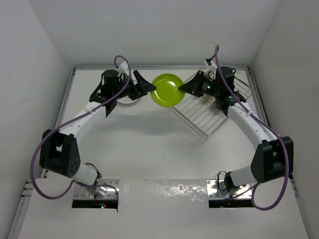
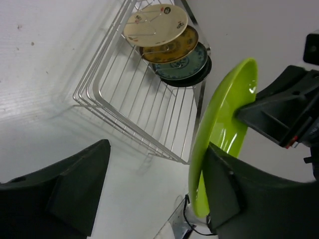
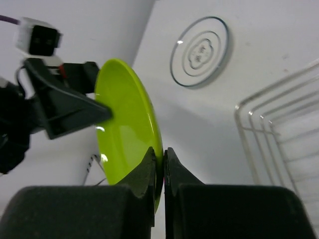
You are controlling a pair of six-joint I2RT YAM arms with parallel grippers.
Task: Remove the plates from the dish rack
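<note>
A lime green plate [image 1: 167, 90] hangs upright in the air between both grippers. My right gripper [image 1: 185, 88] is shut on its right rim, and the right wrist view shows the jaws [image 3: 163, 152] pinching the plate [image 3: 127, 129]. My left gripper [image 1: 144, 85] is open at the plate's left rim. In the left wrist view [image 2: 157, 154] the plate edge [image 2: 219, 134] stands between the wide jaws, close against the right finger [image 2: 224, 191]. The dish rack [image 1: 199, 117] lies behind, to the right. It holds a white printed plate [image 2: 155, 25], a mustard plate [image 2: 174, 46], a teal plate [image 2: 187, 63] and a black plate [image 2: 203, 75].
A white plate [image 3: 199, 52] with ring marks lies flat on the table below the left gripper, partly showing in the top view [image 1: 127, 102]. White walls close in the table on the left, the back and the right. The rack's wire rim [image 3: 279, 129] is near the right gripper.
</note>
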